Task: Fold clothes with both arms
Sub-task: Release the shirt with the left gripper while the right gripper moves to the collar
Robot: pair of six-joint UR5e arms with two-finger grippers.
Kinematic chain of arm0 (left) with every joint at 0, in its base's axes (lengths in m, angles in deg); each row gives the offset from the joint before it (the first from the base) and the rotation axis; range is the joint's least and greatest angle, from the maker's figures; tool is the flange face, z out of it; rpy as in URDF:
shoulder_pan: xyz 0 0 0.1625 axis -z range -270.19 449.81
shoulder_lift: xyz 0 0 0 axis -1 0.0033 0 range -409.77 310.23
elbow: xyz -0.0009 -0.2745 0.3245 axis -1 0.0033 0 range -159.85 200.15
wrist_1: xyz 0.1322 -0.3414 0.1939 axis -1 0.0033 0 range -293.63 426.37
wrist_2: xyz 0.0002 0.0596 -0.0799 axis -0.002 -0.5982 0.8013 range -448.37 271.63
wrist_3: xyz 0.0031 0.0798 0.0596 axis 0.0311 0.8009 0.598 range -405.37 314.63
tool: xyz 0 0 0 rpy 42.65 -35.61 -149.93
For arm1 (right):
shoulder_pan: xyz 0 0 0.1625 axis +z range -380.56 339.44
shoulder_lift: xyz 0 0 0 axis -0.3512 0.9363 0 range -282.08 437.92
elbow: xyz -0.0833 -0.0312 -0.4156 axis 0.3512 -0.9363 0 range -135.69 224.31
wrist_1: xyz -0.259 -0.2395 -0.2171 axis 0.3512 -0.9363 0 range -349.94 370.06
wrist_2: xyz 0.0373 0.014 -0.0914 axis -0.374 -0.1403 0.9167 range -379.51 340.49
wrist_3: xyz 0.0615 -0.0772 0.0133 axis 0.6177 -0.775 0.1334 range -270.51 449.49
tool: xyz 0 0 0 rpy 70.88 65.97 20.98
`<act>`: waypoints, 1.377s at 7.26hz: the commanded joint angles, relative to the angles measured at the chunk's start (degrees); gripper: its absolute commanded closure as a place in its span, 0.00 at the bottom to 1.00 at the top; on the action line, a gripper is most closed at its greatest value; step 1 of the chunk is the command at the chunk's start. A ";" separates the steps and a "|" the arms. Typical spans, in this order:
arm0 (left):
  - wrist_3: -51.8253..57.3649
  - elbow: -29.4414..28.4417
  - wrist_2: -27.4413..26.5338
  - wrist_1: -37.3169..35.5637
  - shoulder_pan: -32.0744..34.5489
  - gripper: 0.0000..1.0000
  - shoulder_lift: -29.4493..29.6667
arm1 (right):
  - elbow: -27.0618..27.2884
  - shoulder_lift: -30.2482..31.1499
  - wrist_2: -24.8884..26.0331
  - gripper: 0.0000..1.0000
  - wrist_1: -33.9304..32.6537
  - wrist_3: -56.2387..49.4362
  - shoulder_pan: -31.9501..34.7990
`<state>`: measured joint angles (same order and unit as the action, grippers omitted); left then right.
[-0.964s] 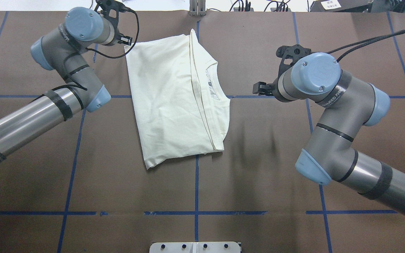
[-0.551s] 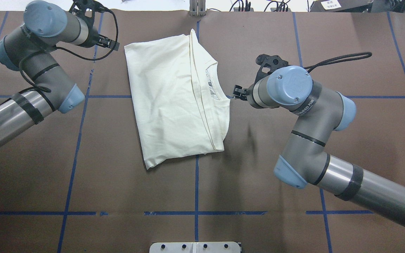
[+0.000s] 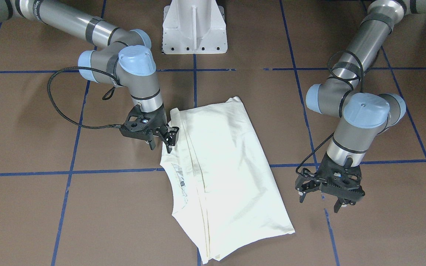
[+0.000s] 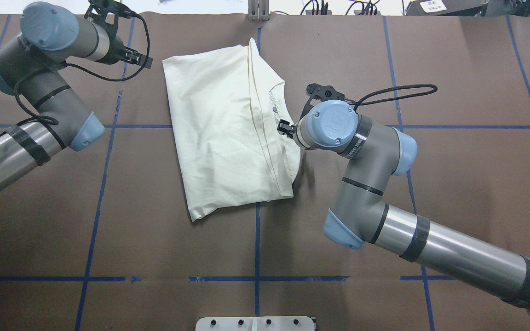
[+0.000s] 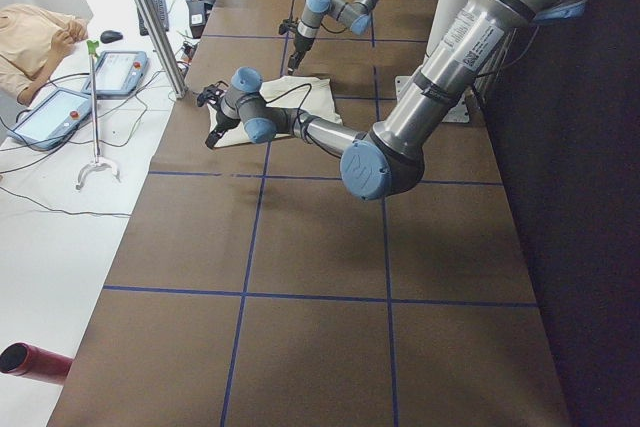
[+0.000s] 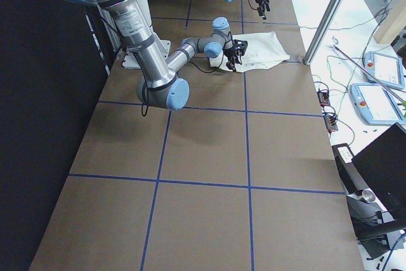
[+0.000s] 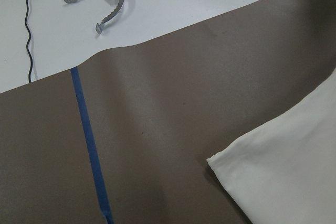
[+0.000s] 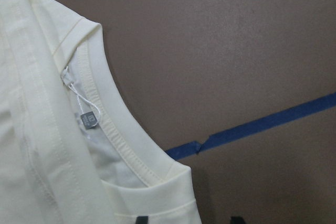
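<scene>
Over the taped table, right fingers spread at the T-shirt's collar, left fingers spread alongside.

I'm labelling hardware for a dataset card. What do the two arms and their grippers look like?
Both the left arm and right arm are silver-grey tubes with light-blue joint caps, black tape bands and white lettering. A black cable runs to each wrist. The left gripper and right gripper are black and two-fingered.

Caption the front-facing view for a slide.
Right gripper open at collar of folded cream shirt; left gripper open, clear of it.
</scene>
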<state>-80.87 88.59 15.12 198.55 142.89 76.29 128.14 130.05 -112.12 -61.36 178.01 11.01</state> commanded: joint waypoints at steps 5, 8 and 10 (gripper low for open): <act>-0.27 0.03 -0.04 0.00 -0.08 0.00 -0.03 | -2.09 -1.42 2.08 0.49 -1.88 0.25 -1.33; -0.27 0.03 -0.04 0.00 -0.08 0.00 -0.03 | -2.09 -1.24 3.32 0.49 -1.97 0.25 -2.13; -0.45 0.03 -0.04 0.00 -0.17 0.00 -0.03 | -2.09 -1.24 3.32 0.91 -1.97 0.34 -2.13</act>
<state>-81.22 88.61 15.08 198.55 142.75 76.26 126.05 128.74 -108.85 -63.32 178.28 8.92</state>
